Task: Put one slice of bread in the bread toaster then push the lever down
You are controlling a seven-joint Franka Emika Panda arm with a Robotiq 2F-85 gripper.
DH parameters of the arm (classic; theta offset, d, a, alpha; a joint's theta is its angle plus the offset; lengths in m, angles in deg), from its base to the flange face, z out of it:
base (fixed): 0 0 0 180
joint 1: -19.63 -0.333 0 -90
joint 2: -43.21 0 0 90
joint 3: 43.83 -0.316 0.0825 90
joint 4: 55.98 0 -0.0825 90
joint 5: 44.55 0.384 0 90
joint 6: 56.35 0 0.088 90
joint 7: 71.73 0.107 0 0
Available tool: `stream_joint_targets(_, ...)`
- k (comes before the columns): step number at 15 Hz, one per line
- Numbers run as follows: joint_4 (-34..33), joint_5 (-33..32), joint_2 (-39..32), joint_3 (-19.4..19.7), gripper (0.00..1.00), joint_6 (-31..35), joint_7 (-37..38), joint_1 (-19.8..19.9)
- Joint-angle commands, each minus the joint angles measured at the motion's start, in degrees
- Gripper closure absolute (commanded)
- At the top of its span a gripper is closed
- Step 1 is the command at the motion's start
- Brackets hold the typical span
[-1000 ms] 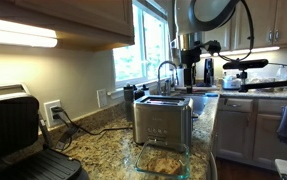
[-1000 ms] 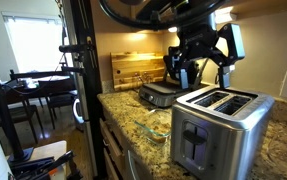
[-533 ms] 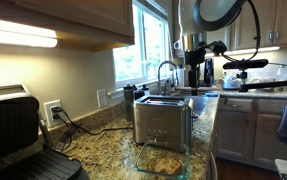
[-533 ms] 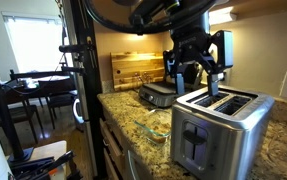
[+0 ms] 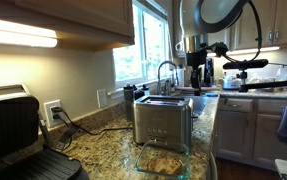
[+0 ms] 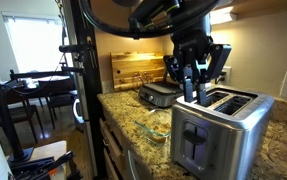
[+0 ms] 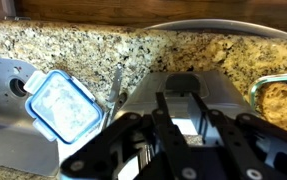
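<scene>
The tool (image 6: 195, 92) is now brought down to the top of the toaster (image 6: 218, 130), jaws drawn much narrower than before; whether anything is grasped cannot be told; bread (image 7: 283, 100) is seen in the dish (image 7: 256, 92) on the counter (image 5: 98, 140); loading is judged unfinished.

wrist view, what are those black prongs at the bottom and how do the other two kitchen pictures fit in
That camera sits on the wrist of a single robot arm, looking down past its black two-fingered gripper: those prongs. The other two pictures come from cameras standing in the kitchen. Below the gripper is a boxy brushed-steel toaster on a speckled granite counter. Beside it a clear glass dish holds tan bread slices. Whether the gripper holds anything cannot be told.
</scene>
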Motion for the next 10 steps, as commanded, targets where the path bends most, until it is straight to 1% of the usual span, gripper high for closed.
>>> stream_joint_targets(1, 0.88, 0.85, 0.58, 0.02, 0.95, -0.09, -0.79, 0.61)
stream_joint_targets(2, 0.80, 0.86, 0.31, 0.00, 0.96, -0.03, -0.77, 0.58)
stream_joint_targets(3, 0.73, 0.98, 0.01, 0.06, 1.00, 0.10, -0.88, 0.54)
stream_joint_targets(5, 0.53, 1.06, -0.67, 0.11, 1.00, 0.26, -0.86, 0.56)
stream_joint_targets(7, 0.45, 1.18, -1.14, 0.16, 0.96, 0.39, -0.89, 0.55)
stream_joint_targets(10, 0.34, 1.49, -1.45, 0.19, 0.95, 0.36, -0.92, 0.59)
